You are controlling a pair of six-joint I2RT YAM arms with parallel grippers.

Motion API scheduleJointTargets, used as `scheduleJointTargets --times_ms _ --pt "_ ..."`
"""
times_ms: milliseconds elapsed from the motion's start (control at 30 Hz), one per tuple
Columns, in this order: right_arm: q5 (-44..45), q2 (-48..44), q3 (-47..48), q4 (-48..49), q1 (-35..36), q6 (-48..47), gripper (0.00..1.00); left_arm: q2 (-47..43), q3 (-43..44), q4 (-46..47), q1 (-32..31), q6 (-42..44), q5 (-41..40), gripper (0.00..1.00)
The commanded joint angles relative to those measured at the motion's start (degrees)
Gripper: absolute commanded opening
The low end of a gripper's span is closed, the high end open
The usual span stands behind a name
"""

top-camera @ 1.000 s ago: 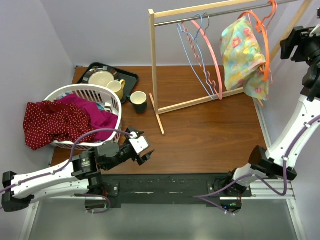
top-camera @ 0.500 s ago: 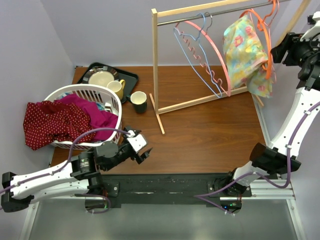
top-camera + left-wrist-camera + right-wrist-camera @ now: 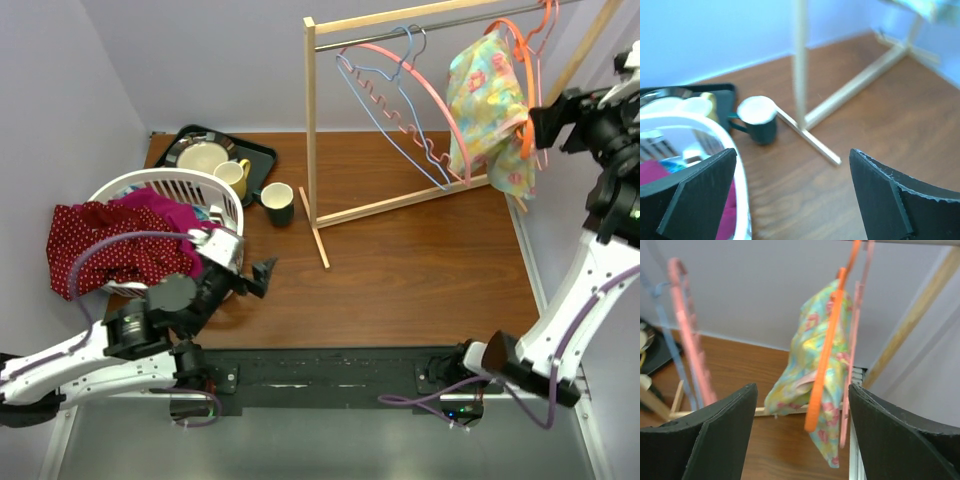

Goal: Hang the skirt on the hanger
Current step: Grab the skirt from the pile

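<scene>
A floral yellow-green skirt hangs on an orange hanger at the right end of the wooden rack's rail. In the right wrist view the skirt and orange hanger hang just ahead of the jaws. My right gripper is open and empty, close to the right of the skirt. It also shows in the right wrist view. My left gripper is open and empty, beside the white laundry basket. It also shows in the left wrist view.
The basket holds a red dotted garment and a magenta one. A dark cup and a black tray with dishes stand behind it. Blue and pink empty hangers hang on the rail. The rack's foot lies on the table.
My left gripper swung left toward the basket. My right gripper moved left, closer to the hung skirt. The hangers and skirt swung on the rail.
</scene>
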Motion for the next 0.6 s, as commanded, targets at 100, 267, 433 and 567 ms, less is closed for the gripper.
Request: scheduleJointTargets --times_ms 100,267,433,567 --pt "-20.6 -8.5 -12.8 -9.2 -0.1 -12.1 0.86 7.2 13.4 -13.5 0.8 -10.5 -17.0 1.00" --pt "-26.9 -12.4 -18.5 -20.2 0.0 -24.2 0.90 13.1 18.7 -16.9 11.4 -11.5 -12.1 1.00" --pt "-27.3 -15.1 -25.9 -29.2 0.0 -35.0 0.90 19.5 20.8 -21.0 36.9 -13.6 1.4 1.00" --pt "-28.0 -18.0 -34.1 -30.5 0.0 -38.1 0.90 18.6 18.1 -25.3 45.7 -23.7 -0.9 0.99"
